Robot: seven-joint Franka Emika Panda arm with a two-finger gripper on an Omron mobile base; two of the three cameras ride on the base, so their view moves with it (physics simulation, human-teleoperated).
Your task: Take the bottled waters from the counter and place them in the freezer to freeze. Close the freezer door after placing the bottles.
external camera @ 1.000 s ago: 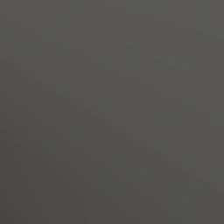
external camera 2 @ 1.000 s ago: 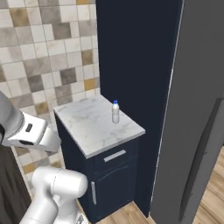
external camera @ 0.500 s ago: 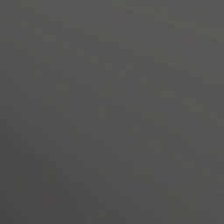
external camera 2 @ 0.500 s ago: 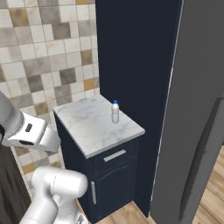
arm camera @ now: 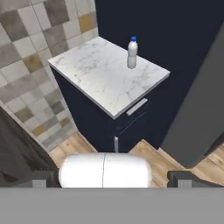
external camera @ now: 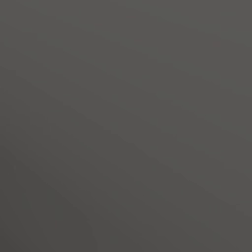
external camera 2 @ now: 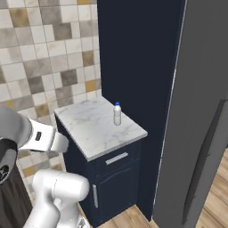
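Standing upright on the counter (external camera 2: pixel 89 129) is one plain whitish bottled water (external camera 2: pixel 117 114) with a blue cap, near the slab's far right corner, close to the tall navy panel (external camera 2: pixel 138 67) behind it. Hand view gives the same: bottle (arm camera: pixel 132 53) erect toward the far edge of the marble top (arm camera: pixel 100 78), well apart from the gripper (arm camera: pixel 112 178).

Gripper: two dark finger tips (arm camera: pixel 41 178) at the bottom of the hand view, spread wide apart, nothing between them; it hangs back from the counter, above the wood floor (arm camera: pixel 74 146).

Counter tops a navy cabinet (external camera 2: pixel 116 182) with a silver bar handle on the drawer (external camera 2: pixel 116 158) and a vertical one on the door below. Tiled wall (external camera 2: pixel 44 53) in beige, grey and ochre behind and left.

Right of the cabinet, a tall dark grey panel (external camera 2: pixel 196 111), the freezer door, with a long black bar handle (external camera 2: pixel 202 164). Whether it sits fully shut cannot be told.

Left base view: flat dark grey surface (external camera: pixel 126 126) across the frame.
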